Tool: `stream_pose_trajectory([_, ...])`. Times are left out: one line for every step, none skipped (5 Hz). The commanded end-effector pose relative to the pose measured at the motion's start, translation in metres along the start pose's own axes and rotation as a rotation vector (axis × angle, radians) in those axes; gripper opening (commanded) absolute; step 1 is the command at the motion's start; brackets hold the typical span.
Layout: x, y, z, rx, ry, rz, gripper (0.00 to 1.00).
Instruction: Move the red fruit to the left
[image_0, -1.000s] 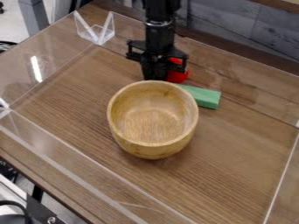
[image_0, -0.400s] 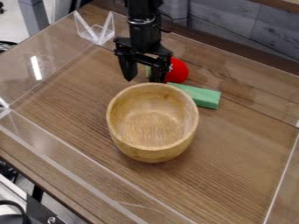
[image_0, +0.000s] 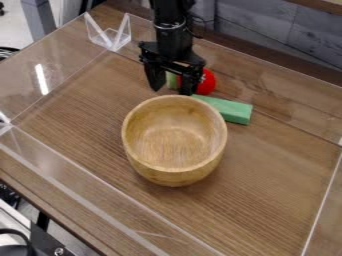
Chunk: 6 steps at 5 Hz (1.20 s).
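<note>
Camera is showing no readable writing. Gripper (image_0: 171, 80) is hanging with jaws spread, holding nothing; fruit (image_0: 203, 78) is sitting just beside it, behind the bowl (image_0: 174, 136), near the block (image_0: 229, 109); its orientation is unclear.

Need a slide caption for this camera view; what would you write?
Open gripper just beside the red fruit behind the wooden bowl, green block alongside.

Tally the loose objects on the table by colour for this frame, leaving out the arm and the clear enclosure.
Red: 1, the red fruit
Green: 2, the flat block and a small piece beside the fruit
Wood tan: 1, the bowl
Total: 4
</note>
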<state>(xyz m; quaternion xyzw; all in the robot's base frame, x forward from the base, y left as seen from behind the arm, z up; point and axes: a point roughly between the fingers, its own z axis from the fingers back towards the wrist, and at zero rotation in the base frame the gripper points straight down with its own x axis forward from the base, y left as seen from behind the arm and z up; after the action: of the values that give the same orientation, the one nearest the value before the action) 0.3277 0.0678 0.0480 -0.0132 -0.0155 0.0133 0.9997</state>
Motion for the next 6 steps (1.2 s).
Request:
stream_pose_trajectory([0.012,-0.007,0.01,0.01,-0.053,0.003,0.0])
stream_pose_trajectory([0.015,-0.009,0.005,0.013,-0.058,0.104,0.0])
stream_pose_trajectory([0.017,-0.011,0.008,0.009,-0.072,0.203,0.0])
stream_pose_trajectory([0.018,-0.007,0.031,-0.022,-0.093,0.192,0.0])
stream_pose_trajectory([0.02,-0.001,0.059,-0.055,-0.129,0.183,0.0])
stream_pose_trajectory([0.022,0.014,0.092,-0.09,-0.173,0.183,0.0])
